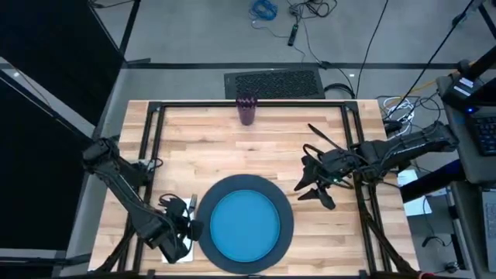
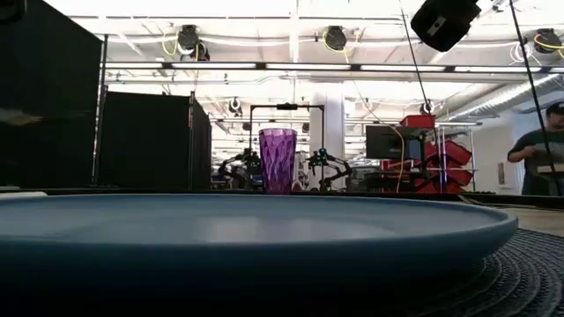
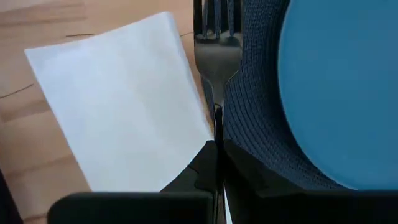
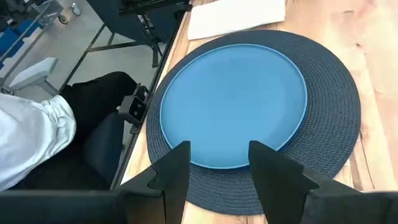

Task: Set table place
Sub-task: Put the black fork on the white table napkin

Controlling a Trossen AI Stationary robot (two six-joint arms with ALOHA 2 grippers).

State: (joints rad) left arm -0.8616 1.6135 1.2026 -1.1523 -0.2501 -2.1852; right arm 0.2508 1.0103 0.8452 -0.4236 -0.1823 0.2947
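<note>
On the wooden table (image 1: 201, 147), near its front edge, a blue plate (image 1: 246, 227) sits on a dark woven round charger (image 4: 336, 112). A white napkin (image 3: 124, 106) lies flat just left of the charger. My left gripper (image 3: 216, 144) is over the napkin's charger-side edge, shut on a metal fork (image 3: 216, 43). My right gripper (image 4: 219, 155) hangs open to the right of the charger (image 1: 312, 186), above the table, with nothing between its fingers. A purple cup (image 1: 246, 108) stands upright at the far edge's middle. My left gripper pinches the fork's handle (image 3: 217, 121) between its two shut fingers. The fingers lie along the fork, which reaches out past them with its tines (image 3: 216, 18) ahead. The fork runs along the seam between napkin and charger; whether it rests on them I cannot tell.
The low view is filled by the plate's rim (image 2: 264, 229), with the cup (image 2: 278, 158) beyond. A seated person's sleeve and dark trousers (image 4: 37, 137) show just off the near edge. Another person (image 2: 539, 150) stands in the room behind. Bare wood lies between the charger and the cup.
</note>
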